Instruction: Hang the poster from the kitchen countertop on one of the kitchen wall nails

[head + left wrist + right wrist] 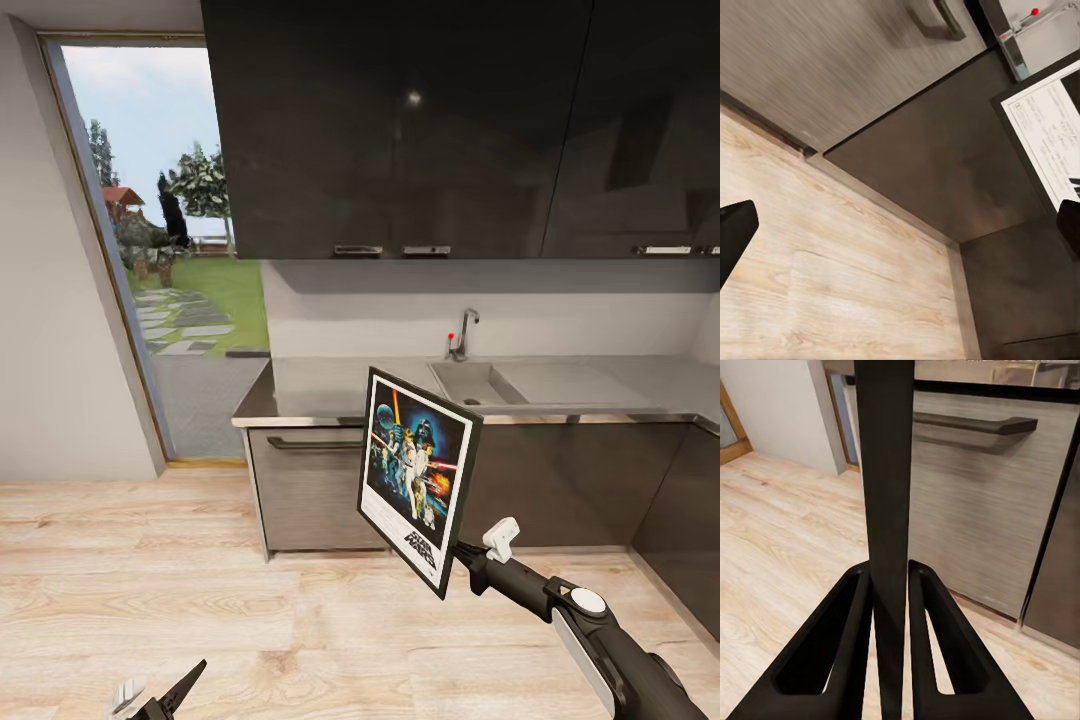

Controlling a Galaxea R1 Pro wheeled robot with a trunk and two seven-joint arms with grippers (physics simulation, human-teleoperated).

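Observation:
The black-framed poster point(418, 478) hangs in the air in front of the kitchen countertop point(330, 388), tilted, its dark blue artwork facing me. My right gripper point(458, 549) is shut on its lower right edge. In the right wrist view the poster's black edge point(886, 510) runs upright between the two fingers point(847, 660), which press against it. My left gripper point(160, 700) hangs low over the wooden floor, its fingers point(736, 236) spread wide apart with nothing between them. A corner of the poster point(1050, 127) shows in the left wrist view. No wall nail is visible.
The light-grey slab holds a sink point(478, 383) with a chrome tap point(462, 335), above dark cabinets point(560, 480) and a drawer with a handle point(315, 443). Dark upper cabinets point(420, 130) hang overhead. A glass door point(160, 260) to a garden stands at left. Wood floor point(150, 600) lies below.

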